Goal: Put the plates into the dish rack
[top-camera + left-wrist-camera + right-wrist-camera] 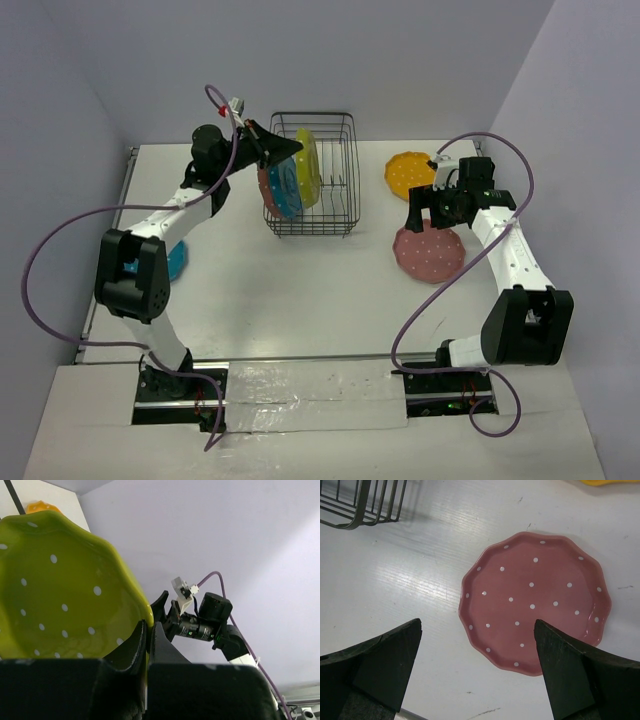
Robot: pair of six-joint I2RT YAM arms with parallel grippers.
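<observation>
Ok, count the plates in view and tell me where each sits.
6. Upright at the dish rack's left end: yellow-green, teal, pink. Flat right of it: orange, second pink. Under the left arm, partly hidden: second teal.

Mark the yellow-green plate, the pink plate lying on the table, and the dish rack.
yellow-green plate (60, 580): left wrist view, its dotted face.
pink plate (535, 600): right wrist view, middle of its face.
dish rack (312, 226): top external view, its near wire wall.

In the dish rack (312, 232) stand upright plates (310, 170); right of it lie flat plates (428, 252); left, another plate (178, 262).
</observation>
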